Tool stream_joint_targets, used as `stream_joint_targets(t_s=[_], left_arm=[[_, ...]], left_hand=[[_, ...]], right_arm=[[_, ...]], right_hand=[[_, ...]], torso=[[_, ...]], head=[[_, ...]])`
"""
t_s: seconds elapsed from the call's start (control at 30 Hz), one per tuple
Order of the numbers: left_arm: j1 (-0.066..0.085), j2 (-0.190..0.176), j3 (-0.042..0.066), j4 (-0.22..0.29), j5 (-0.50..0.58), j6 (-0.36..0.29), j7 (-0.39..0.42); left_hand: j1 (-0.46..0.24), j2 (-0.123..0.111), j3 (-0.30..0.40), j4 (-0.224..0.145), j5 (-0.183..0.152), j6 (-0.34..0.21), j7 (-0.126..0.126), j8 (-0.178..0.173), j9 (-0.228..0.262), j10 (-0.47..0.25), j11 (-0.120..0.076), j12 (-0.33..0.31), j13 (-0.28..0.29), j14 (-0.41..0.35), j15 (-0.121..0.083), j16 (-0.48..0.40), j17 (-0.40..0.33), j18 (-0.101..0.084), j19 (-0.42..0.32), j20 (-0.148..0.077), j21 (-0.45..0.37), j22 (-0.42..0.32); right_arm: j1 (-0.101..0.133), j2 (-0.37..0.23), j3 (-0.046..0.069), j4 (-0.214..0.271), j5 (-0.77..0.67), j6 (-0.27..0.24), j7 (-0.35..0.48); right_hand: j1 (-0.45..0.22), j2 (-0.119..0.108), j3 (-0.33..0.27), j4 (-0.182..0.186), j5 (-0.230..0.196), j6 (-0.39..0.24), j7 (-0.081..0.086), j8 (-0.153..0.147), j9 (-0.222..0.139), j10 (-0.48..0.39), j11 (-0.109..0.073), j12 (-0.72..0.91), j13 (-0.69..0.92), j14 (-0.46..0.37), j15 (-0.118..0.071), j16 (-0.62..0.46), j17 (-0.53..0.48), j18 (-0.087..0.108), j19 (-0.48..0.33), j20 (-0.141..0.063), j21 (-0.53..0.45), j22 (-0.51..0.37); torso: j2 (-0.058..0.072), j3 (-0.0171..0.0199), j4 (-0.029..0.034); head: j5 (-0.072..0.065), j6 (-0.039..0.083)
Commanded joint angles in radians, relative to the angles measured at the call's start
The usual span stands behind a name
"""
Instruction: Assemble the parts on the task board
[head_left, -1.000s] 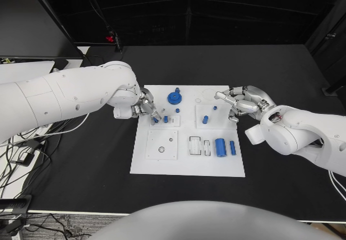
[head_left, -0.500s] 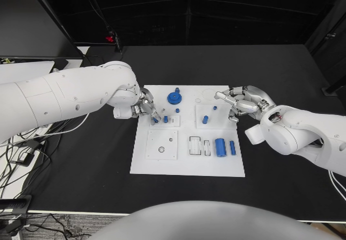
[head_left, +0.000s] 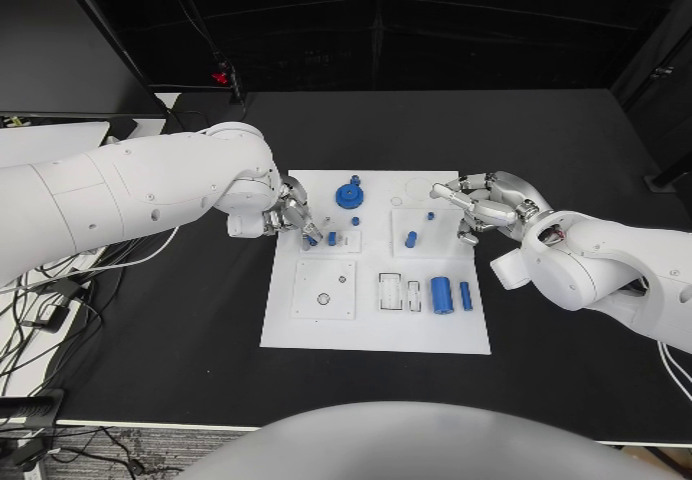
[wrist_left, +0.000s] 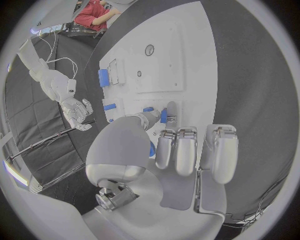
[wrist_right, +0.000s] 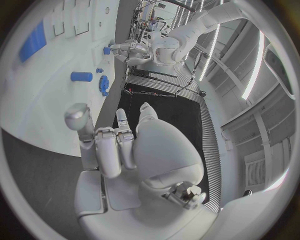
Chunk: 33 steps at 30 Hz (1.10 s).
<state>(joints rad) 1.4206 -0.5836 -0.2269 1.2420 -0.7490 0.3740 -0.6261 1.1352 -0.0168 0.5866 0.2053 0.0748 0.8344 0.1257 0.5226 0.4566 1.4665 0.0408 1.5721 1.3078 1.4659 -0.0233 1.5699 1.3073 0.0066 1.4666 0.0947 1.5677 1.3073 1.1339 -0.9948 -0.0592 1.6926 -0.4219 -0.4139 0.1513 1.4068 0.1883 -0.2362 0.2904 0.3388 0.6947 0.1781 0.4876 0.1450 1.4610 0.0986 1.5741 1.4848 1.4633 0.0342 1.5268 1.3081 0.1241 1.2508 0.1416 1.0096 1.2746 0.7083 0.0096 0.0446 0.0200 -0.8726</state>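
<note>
Left hand (head_left: 293, 218) at the white board's (head_left: 378, 335) upper left corner, fingertips pinching a small blue peg (wrist_left: 164, 115), apparently seated in the board. Right hand (head_left: 483, 205) by the board's right edge, fingers apart, empty; blue pin (head_left: 428, 215) just beside it.

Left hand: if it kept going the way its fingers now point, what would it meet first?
The left hand reaches over the task board's left edge, fingertips at a small blue peg. That peg comes first, probably already pinched; the wrist view shows it at the fingertips. Another blue peg stands just beyond.
</note>
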Motion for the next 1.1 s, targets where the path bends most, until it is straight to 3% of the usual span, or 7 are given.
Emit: stream_joint_targets(t_s=[0.03,0.47,0.93,1.1], left_arm=[[-0.01,-0.003,-0.008,-0.004,-0.033,0.011,-0.032],[-0.01,-0.01,-0.008,-0.004,-0.033,0.016,-0.038],[-0.01,-0.004,-0.008,-0.007,-0.032,0.036,-0.027],[-0.01,0.0,-0.008,-0.008,-0.032,0.045,-0.024]], left_hand=[[0.005,0.005,-0.004,0.005,0.004,-0.073,-0.016,0.0,-0.012,0.104,0.007,-0.001,0.263,0.105,0.01,0.001,0.264,-0.007,0.104,0.007,0.003,0.263],[0.004,0.005,-0.005,0.008,0.004,-0.071,-0.016,0.001,-0.012,0.104,0.007,-0.001,0.263,0.105,0.01,0.001,0.264,-0.007,0.104,0.007,0.003,0.263],[-0.037,-0.025,-0.049,0.058,-0.006,-0.07,-0.015,0.0,-0.023,0.104,0.008,-0.001,0.263,0.105,0.012,0.001,0.264,-0.007,0.104,0.01,0.003,0.263],[-0.038,-0.028,-0.052,0.059,-0.007,-0.07,-0.015,0.0,-0.024,0.104,0.008,-0.001,0.263,0.105,0.012,0.001,0.264,-0.007,0.104,0.01,0.003,0.263]], right_arm=[[0.001,0.0,0.0,0.002,-0.002,0.005,0.007],[0.001,0.001,0.0,0.002,-0.002,0.005,0.006],[0.001,0.002,0.0,0.002,-0.002,0.005,0.007],[0.001,0.002,0.0,0.001,-0.002,0.005,0.007]], right_hand=[[0.007,-0.001,-0.006,0.001,0.004,-0.007,-0.001,0.004,-0.001,0.11,0.002,-0.003,0.086,0.055,0.0,-0.001,0.177,0.006,-0.007,0.0,-0.004,0.001],[0.007,-0.001,-0.006,0.001,0.004,-0.007,-0.001,0.004,-0.001,0.11,0.002,-0.003,0.086,0.055,0.0,-0.001,0.177,0.006,-0.007,0.0,-0.004,0.001],[0.007,-0.001,-0.006,0.001,0.004,-0.007,-0.001,0.004,-0.001,0.11,0.002,-0.003,0.086,0.055,0.0,-0.001,0.177,0.006,-0.007,0.0,-0.004,0.001],[0.007,-0.001,-0.006,0.001,0.004,-0.007,-0.001,0.004,-0.001,0.11,0.002,-0.003,0.086,0.055,0.0,-0.001,0.177,0.006,-0.007,0.0,-0.004,0.001]], torso=[[0.0,0.0003,0.0007],[0.0,-0.0009,-0.001],[0.0,-0.0004,-0.0009],[0.0,-0.0007,-0.001]], head=[[0.002,0.0],[0.005,0.0],[0.002,0.0],[0.002,0.0]])
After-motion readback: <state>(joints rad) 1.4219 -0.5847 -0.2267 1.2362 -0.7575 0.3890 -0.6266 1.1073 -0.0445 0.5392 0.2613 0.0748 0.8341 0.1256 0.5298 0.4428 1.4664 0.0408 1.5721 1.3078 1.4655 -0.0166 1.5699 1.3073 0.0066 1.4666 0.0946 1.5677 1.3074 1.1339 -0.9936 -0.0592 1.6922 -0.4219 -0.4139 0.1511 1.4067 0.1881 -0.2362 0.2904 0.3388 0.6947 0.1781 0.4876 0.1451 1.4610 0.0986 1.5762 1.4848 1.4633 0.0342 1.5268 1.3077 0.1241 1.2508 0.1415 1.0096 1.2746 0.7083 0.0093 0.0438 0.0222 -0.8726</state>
